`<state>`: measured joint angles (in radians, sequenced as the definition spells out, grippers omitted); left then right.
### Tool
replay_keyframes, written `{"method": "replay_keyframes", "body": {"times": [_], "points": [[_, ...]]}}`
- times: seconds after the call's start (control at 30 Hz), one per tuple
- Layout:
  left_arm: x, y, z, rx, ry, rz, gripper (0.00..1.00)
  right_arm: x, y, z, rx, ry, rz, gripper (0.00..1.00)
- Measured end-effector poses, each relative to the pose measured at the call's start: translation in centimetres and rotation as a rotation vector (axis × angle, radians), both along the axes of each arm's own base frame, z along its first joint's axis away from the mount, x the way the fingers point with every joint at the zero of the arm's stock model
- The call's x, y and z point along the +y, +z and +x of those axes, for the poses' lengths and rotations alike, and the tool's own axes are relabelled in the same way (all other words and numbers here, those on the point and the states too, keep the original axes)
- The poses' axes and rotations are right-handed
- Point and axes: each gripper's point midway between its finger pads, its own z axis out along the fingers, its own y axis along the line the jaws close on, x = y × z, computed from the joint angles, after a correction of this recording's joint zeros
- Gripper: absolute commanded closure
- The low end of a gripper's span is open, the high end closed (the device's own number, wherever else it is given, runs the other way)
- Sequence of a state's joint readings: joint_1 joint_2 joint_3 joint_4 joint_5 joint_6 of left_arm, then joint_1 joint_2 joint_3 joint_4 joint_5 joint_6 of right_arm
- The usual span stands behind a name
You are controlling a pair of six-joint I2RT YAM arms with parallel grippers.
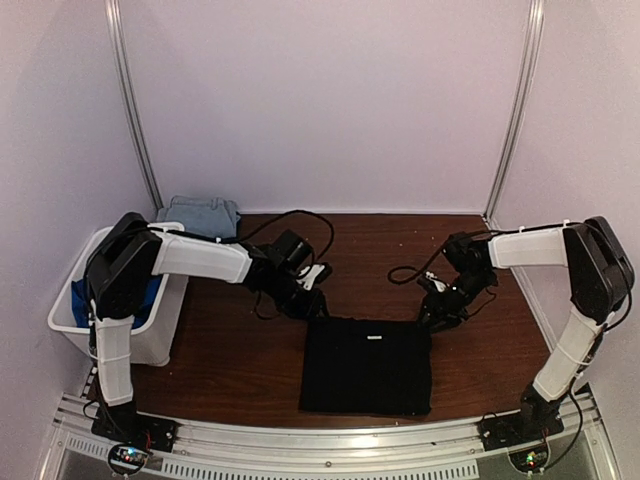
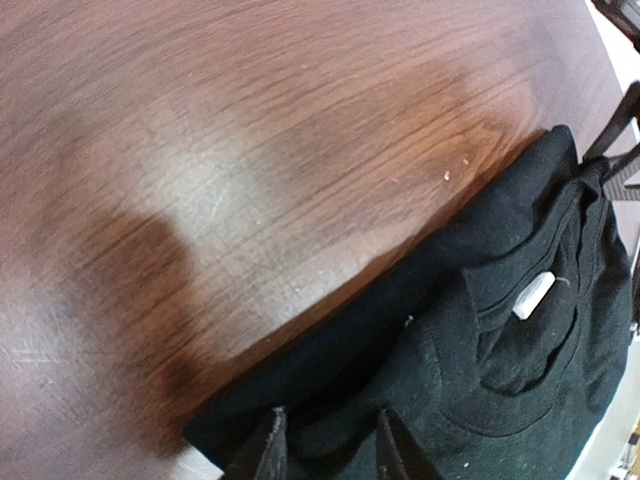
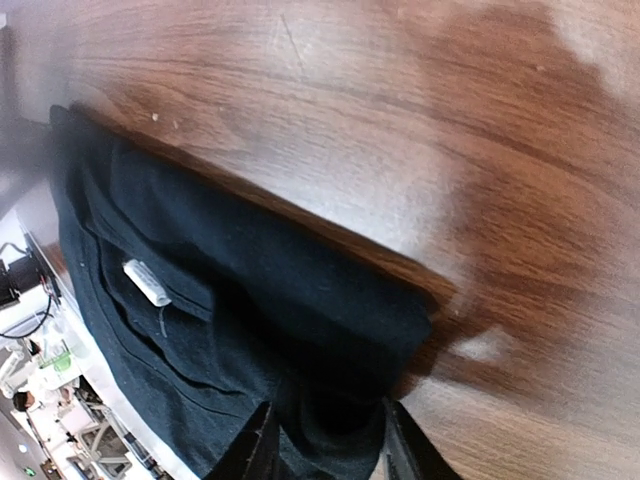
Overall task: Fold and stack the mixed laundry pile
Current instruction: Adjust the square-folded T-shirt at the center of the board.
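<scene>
The desk (image 1: pixel 230 350) is dark brown wood grain with a dull sheen and a few pale specks. It is enclosed on the left, right and far sides by plain pale walls (image 1: pixel 330 100). Two metal uprights (image 1: pixel 135 110) run up the far corners, and a ribbed metal rail (image 1: pixel 330 445) lies along the near edge. A white bin (image 1: pixel 150 345) stands at the left edge with bright blue fabric (image 1: pixel 148 300) inside it. A folded light-blue denim piece (image 1: pixel 200 214) lies at the far left, just beyond the bin. The black cloth (image 1: pixel 365 365) lies flat at near centre, folded to a neat rectangle, with a small white label (image 2: pixel 533 296) showing near its far edge. The left gripper (image 1: pixel 312 308) sits at the cloth's far-left corner and the right gripper (image 1: pixel 432 315) at its far-right corner, both low over the desk. In the left wrist view the fingers (image 2: pixel 270 445) stand a narrow gap apart with the cloth's edge between them. The right wrist view shows the same at the other corner (image 3: pixel 258 442). Whether either gripper actually pinches the cloth cannot be told.
</scene>
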<state>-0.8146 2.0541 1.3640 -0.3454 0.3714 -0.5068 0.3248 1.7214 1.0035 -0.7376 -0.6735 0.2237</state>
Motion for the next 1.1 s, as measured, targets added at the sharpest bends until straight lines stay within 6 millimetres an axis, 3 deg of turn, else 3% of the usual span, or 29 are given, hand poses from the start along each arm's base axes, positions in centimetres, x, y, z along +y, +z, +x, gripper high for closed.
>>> {"method": "replay_keyframes", "body": {"times": [0.17,0.23,0.43,0.7,0.9,1.1], "points": [[0.0,0.0,0.0,0.000,-0.002,0.002,0.93,0.6,0.9,0.6,-0.020,0.017,0.030,0.92],[0.0,0.2,0.0,-0.003,-0.003,-0.001,1.00,0.8,1.3,0.8,-0.027,0.023,0.043,0.96],[0.4,2.4,-0.5,-0.027,-0.003,-0.029,1.00,1.2,2.6,1.0,-0.058,0.041,0.074,1.00],[2.1,5.4,-1.9,-0.057,0.011,-0.064,1.00,2.4,5.9,1.7,-0.162,0.058,0.165,1.00],[2.8,4.2,-1.8,-0.054,0.038,-0.028,1.00,3.0,5.7,3.1,-0.216,0.066,0.188,1.00],[3.4,0.5,-0.9,-0.034,0.084,0.055,1.00,2.8,2.0,4.4,-0.186,0.052,0.137,1.00]]}}
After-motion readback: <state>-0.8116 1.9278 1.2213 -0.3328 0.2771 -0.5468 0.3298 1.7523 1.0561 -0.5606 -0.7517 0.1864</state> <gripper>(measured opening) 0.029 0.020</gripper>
